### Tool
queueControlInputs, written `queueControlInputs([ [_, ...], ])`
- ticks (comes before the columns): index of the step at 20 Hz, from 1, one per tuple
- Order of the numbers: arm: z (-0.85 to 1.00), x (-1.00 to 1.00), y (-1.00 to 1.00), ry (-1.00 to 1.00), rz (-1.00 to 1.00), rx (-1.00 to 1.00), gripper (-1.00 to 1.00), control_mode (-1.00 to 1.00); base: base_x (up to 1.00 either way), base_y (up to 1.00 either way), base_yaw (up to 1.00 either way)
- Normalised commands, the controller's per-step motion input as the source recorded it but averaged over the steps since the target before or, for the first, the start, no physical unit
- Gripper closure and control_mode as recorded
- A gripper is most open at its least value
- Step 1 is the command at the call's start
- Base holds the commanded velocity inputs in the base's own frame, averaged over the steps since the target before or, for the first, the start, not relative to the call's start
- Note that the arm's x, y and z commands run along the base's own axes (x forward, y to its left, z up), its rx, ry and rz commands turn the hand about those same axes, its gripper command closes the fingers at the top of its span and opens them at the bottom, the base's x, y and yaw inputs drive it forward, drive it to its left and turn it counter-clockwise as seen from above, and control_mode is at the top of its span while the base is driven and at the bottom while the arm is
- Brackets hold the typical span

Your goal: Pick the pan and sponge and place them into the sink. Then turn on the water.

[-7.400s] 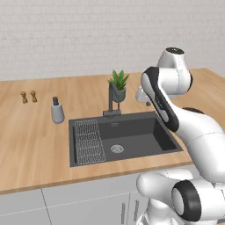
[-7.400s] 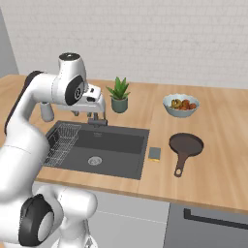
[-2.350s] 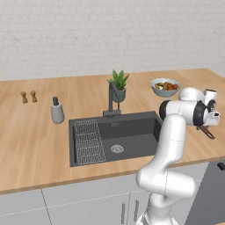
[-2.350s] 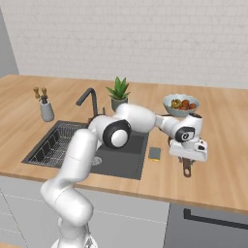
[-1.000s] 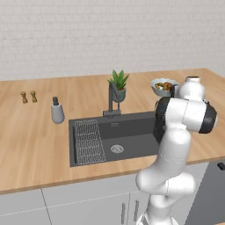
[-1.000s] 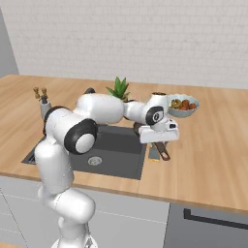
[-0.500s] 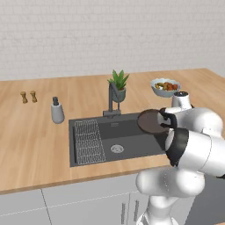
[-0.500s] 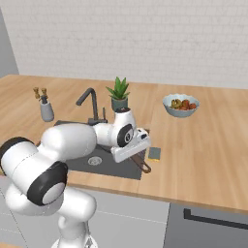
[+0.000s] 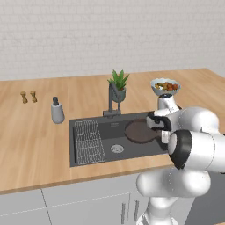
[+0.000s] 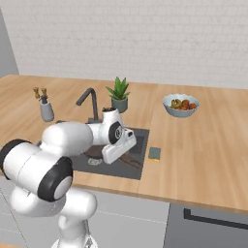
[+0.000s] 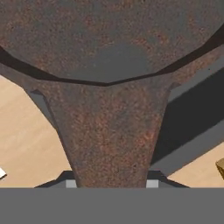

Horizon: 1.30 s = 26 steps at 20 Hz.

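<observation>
Left base view, left to right: two small brown shakers (image 9: pixel 28 96) stand near the counter's left end, then a grey bottle (image 9: pixel 56 111) just beside the sink's (image 9: pixel 88 158) left rim. Inside the sink, a ribbed rack (image 9: pixel 89 140) lies on the left and the round drain (image 9: pixel 116 148) sits in the middle. The faucet (image 9: pixel 112 99) rises behind the basin, with a potted plant (image 9: pixel 118 85) close behind it. The pan (image 9: pixel 139 131) hangs over the right part of the basin, raised, not resting on the floor as far as can be seen. The gripper (image 9: pixel 159 128) meets the pan at its right side. A bowl of food (image 9: pixel 165 86) stands on the counter further right.

Right base view: the sponge (image 10: pixel 154 153) lies flat on the counter just beside the sink's right rim, apart from the arm.

Hand view: the pan's handle runs down between the fingers (image 11: pixel 71 183), which are pinching it from both sides.
</observation>
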Motion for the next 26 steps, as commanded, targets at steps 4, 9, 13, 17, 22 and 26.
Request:
queueControlInputs([
  [4,-0.03,0.49,0.38,0.18,0.16,0.00,1.00,-1.00,0.00,0.00,0.00],
  [9,-0.23,0.56,0.31,0.04,0.17,0.00,1.00,-1.00,0.00,0.00,0.00],
  [13,-0.41,0.25,0.26,0.00,0.10,0.00,1.00,-1.00,0.00,0.00,0.00],
  [17,-0.45,0.17,0.18,0.00,0.07,0.00,1.00,-1.00,0.00,0.00,0.00],
  [22,-0.60,0.05,0.22,0.00,0.03,0.00,1.00,-1.00,0.00,0.00,0.00],
  [26,-0.45,0.07,0.02,-0.03,0.03,0.01,1.00,-1.00,0.00,0.00,0.00],
])
